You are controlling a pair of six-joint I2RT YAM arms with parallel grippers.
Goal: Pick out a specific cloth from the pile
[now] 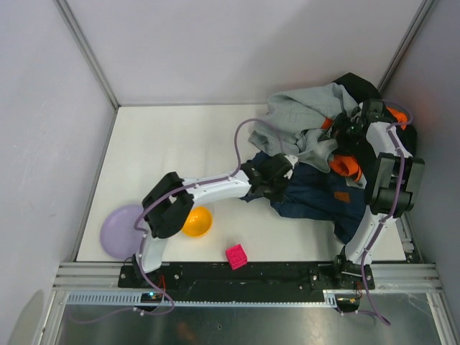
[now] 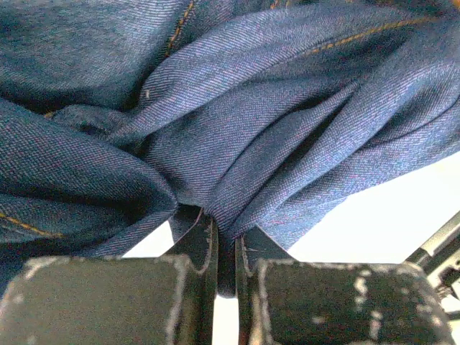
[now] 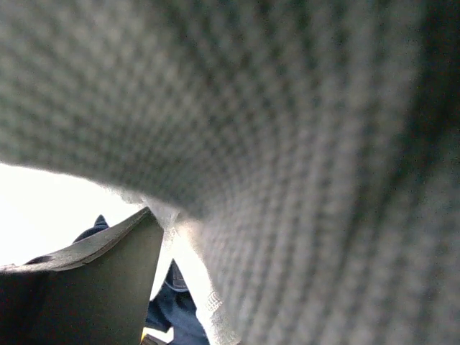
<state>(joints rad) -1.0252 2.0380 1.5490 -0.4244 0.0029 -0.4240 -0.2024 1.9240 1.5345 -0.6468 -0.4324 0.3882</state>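
The dark navy denim cloth (image 1: 316, 198) lies at the right, partly under the pile (image 1: 302, 118) of light grey, orange and black garments. My left gripper (image 1: 277, 172) is at the cloth's left edge. In the left wrist view it (image 2: 224, 230) is shut on a bunched fold of the cloth (image 2: 237, 108). My right gripper (image 1: 343, 133) is at the pile's right side, against the grey garment. In the right wrist view grey fabric (image 3: 287, 144) fills the frame and hides one finger. The other finger (image 3: 93, 287) shows at lower left, with a bit of navy cloth (image 3: 172, 313) below.
An orange bowl (image 1: 196, 221), a lilac plate (image 1: 121, 230) and a pink block (image 1: 236, 256) lie near the front edge by the left arm's base. White walls enclose the table on three sides.
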